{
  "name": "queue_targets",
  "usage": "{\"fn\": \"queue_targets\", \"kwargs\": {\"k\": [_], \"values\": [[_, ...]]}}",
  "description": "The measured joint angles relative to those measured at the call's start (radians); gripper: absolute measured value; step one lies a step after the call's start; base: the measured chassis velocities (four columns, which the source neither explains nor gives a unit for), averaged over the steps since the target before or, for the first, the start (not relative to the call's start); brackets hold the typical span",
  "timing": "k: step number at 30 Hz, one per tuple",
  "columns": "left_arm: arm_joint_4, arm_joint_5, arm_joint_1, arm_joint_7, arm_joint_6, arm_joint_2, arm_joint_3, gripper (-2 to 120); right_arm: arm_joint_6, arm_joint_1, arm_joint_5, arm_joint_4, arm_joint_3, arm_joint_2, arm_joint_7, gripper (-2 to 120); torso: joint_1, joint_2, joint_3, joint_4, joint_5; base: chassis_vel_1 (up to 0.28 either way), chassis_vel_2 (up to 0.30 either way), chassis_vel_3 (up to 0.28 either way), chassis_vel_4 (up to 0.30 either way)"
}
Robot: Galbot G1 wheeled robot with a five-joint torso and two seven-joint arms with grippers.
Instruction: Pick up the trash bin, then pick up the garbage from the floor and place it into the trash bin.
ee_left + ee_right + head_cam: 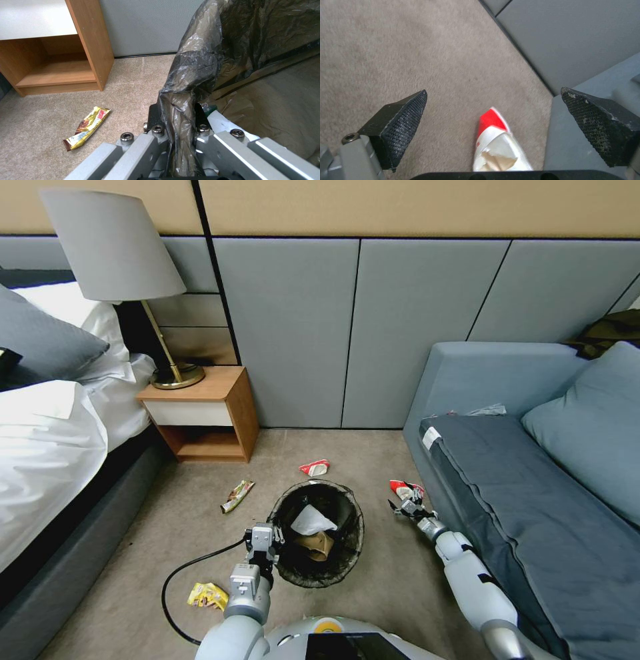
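The trash bin [319, 533] sits low in the middle of the head view, and the left gripper [267, 546] is pinched tight on its rim on the bin's left side. In the left wrist view the black bag liner [203, 57] is squeezed between the 2 fingers. So the first job, picking up the bin, looks done or nearly done. I cannot tell if the bin is off the floor. Inside it lie a white paper scrap [311, 521] and a brown paper bag [316, 544], so some garbage is already in.

4 pieces are left on the carpet. A yellow snack packet [207, 595] lies at the lower left, near the left arm. A gold wrapper [237, 495] lies left of the bin, toward the wooden nightstand [230, 413]. A red-and-white wrapper [405, 489] lies right of the bin, just beside the sofa [520, 473], and the right gripper [405, 509] hangs over it with its fingers wide apart and nothing in them. Farthest up, past the bin, is 1 more red-and-white wrapper [315, 467].
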Motion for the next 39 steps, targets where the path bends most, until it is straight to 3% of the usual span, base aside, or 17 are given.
{"fn": "queue_targets", "kwargs": {"k": [23, 39], "values": [[-0.01, 0.011, 0.019, -0.001, -0.004, -0.004, -0.015, 0, -0.056, 0.188, 0.017, -0.265, 0.008, 0.05, 0.046, 100, 0.0, 0.0, 0.0, 0.0, 0.0, 0.0, 0.0, 0.0, 0.0], [-0.017, 0.036, 0.044, -0.002, -0.007, -0.015, -0.018, 0, -0.179, 0.251, 0.09, -0.408, 0.022, 0.057, 0.035, 100, 0.0, 0.0, 0.0, -0.0001, 0.0001, 0.0, 0.0, 0.0, 0.0]]}}
